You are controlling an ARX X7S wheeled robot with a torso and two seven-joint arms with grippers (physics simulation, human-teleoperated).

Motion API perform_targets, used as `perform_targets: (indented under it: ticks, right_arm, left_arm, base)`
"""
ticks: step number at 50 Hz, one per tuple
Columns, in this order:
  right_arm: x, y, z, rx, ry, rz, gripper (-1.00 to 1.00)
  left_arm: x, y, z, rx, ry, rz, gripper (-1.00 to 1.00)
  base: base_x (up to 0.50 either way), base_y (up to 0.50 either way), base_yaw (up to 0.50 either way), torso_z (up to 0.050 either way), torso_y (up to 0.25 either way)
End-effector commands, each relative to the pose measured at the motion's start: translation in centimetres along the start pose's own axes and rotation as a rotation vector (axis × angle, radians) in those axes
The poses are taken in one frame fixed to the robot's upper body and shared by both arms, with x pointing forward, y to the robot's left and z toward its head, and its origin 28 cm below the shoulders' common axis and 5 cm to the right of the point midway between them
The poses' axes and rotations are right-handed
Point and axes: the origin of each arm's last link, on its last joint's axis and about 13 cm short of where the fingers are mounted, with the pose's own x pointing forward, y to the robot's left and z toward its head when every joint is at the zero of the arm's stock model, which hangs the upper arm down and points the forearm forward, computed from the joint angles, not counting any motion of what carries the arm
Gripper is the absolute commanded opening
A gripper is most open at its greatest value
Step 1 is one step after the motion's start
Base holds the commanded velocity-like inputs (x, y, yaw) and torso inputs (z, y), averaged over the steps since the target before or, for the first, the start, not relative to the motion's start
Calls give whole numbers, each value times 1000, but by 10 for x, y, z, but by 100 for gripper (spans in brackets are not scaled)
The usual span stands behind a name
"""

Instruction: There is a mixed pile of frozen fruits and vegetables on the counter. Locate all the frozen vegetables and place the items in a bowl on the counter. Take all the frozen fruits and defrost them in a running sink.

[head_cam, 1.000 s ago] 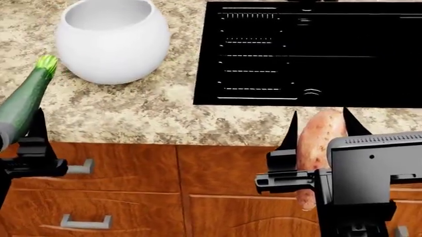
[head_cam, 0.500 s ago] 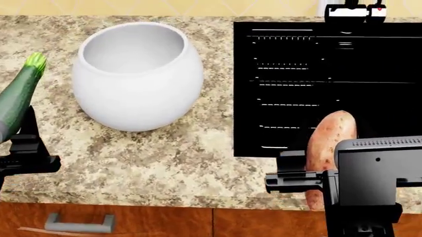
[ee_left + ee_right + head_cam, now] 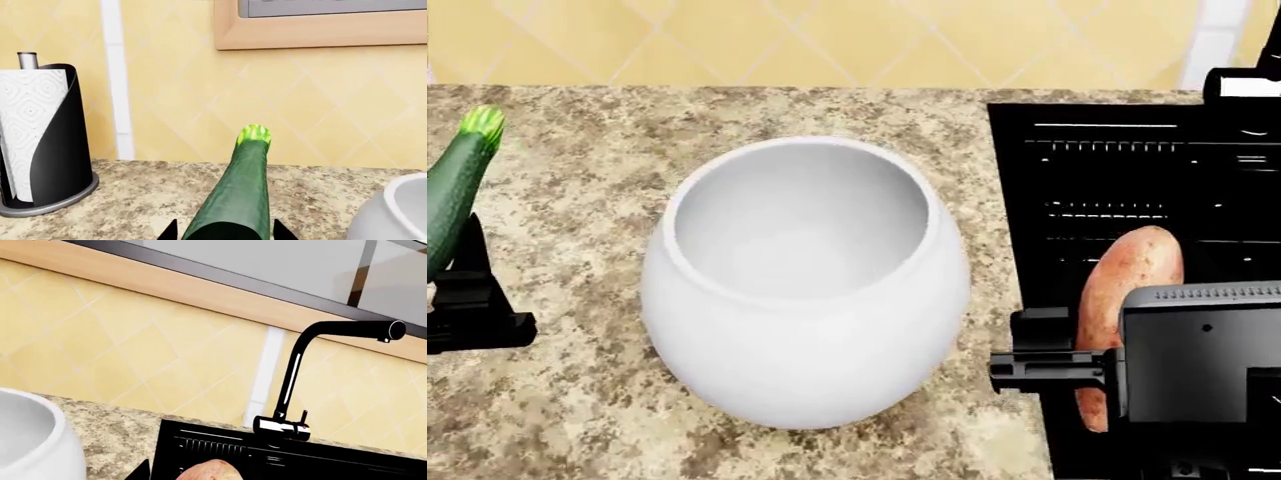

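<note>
Closer now than a second ago: bowl [image 3: 805, 280] fills the centre of the head view, cabinet fronts gone from sight, sink [image 3: 1121, 200] shifted rightward. Left gripper [image 3: 461, 285] clamped on zucchini [image 3: 457, 185], held well left of the bowl, stem end pointing away toward the wall. Right gripper [image 3: 1088, 365] closed around sweet potato [image 3: 1121, 300], carried over the sink, just right of the bowl. Both vegetables in hand, neither yet above the bowl opening. Next, by judgement: swing each inward over the rim, then release. Faucet [image 3: 313, 375] beyond the right gripper, no water visible.

Bright, even, sharp simulator renders
</note>
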Motion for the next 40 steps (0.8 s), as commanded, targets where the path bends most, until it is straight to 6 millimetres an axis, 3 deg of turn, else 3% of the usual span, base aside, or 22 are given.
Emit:
perform_targets:
  ticks: [1, 7, 33, 40]
  right_arm:
    - [-2, -6, 3, -55, -10, -41, -100]
    - [-3, -9, 6, -58, -6, -70, -100]
    - [-4, -10, 6, -53, -5, -66, -100]
    - [2, -10, 26, -79, 4, 36, -100]
  left_arm:
    - [-1, 0, 1, -9, -5, 1, -100]
    - [0, -2, 1, -21, -13, -20, -100]
    - [1, -4, -4, -19, 7, -55, -100]
    - [0, -7, -4, -26, 12, -74, -100]
  base:
    - [429, 204, 0, 0, 0]
    - [279, 14, 0, 0, 2]
    - [0, 0, 0, 0, 1]
    - [0, 0, 0, 1, 0]
